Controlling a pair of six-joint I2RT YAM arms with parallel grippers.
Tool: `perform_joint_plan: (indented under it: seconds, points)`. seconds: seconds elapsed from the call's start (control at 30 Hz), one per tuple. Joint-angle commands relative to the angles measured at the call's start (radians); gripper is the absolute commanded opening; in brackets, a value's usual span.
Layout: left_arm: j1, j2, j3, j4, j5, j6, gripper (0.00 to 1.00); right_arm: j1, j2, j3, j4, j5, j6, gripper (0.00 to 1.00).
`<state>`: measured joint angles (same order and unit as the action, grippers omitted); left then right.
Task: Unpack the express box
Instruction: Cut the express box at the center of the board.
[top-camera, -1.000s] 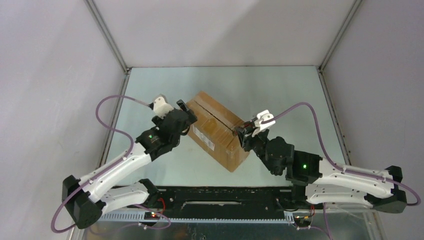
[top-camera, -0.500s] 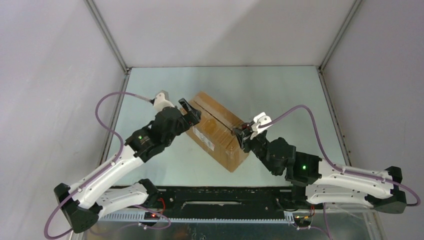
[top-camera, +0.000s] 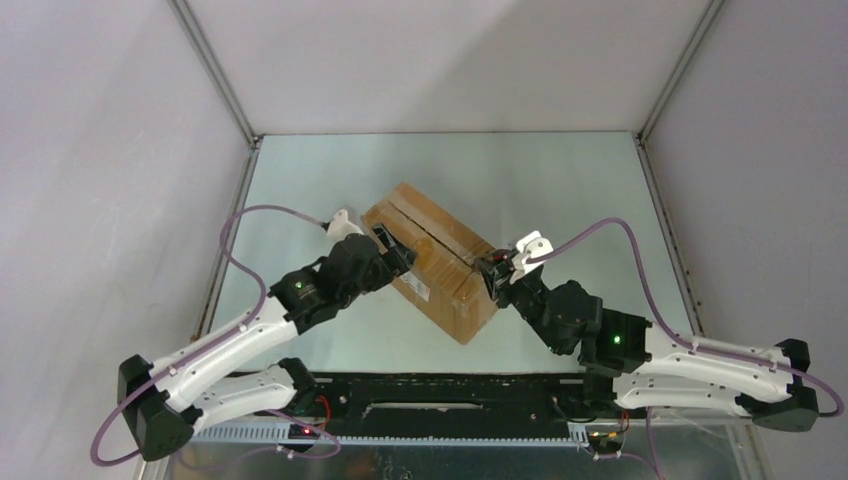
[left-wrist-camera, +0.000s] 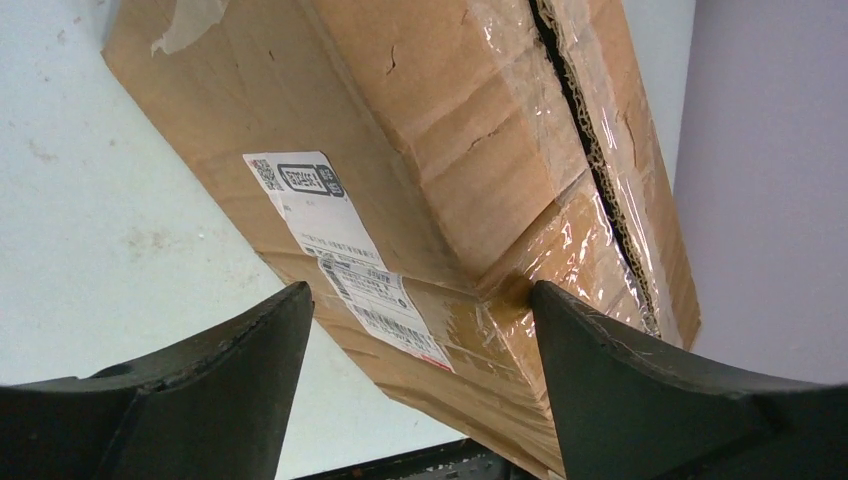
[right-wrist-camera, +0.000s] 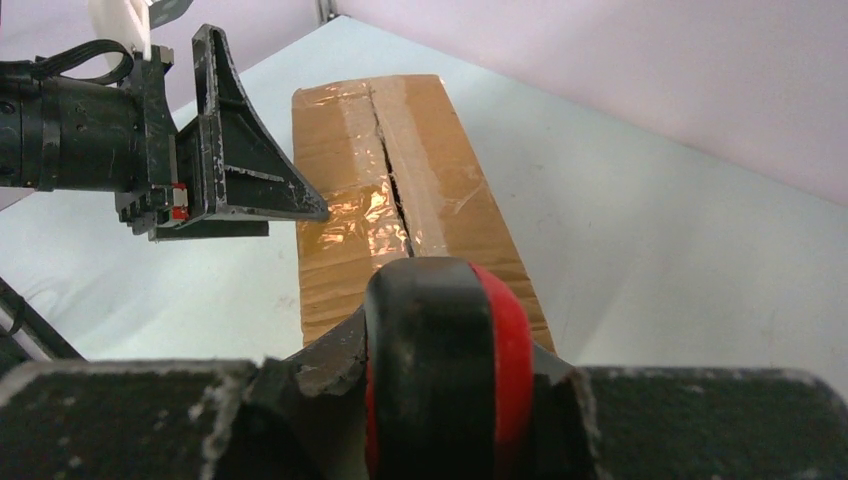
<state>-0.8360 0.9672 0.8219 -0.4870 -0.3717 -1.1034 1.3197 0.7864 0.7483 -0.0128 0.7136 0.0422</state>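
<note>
Label (left-wrist-camera: 340, 262) on express box (left-wrist-camera: 460, 130), print illegible

The box (top-camera: 432, 262) lies askew on the middle of the table (top-camera: 560, 180), its seam running from far left to near right, with the left gripper (top-camera: 397, 250) at its near-left side above the label (top-camera: 411, 281) and the right gripper (top-camera: 491, 268), a tool (right-wrist-camera: 450, 370) between its fingers, at the seam's right end.

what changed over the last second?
The left gripper moved along the labelled side of the express box toward the table's near edge, jaws open over the box edge, holding nothing. The right gripper barely shifted, shut on a black-and-red tool at the seam. The box stayed put.
</note>
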Motion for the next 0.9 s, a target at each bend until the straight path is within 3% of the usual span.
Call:
perform_joint_plan:
  seconds: [0.0,0.4,0.6,0.87]
  points:
    - [0.0,0.019,-0.069,-0.084,-0.042,-0.038,0.83,0.004,-0.023,0.003,0.054,0.015,-0.035,0.0]
    - [0.001,0.025,-0.102,-0.098,-0.046,-0.068,0.78,-0.003,0.029,0.002,0.03,-0.005,-0.063,0.0]
    - [0.003,0.024,-0.104,-0.104,-0.05,-0.076,0.78,-0.002,-0.019,0.0,0.016,0.009,-0.099,0.0]
    - [0.004,0.021,-0.104,-0.111,-0.053,-0.077,0.78,-0.026,-0.038,-0.001,-0.118,-0.083,-0.036,0.0]
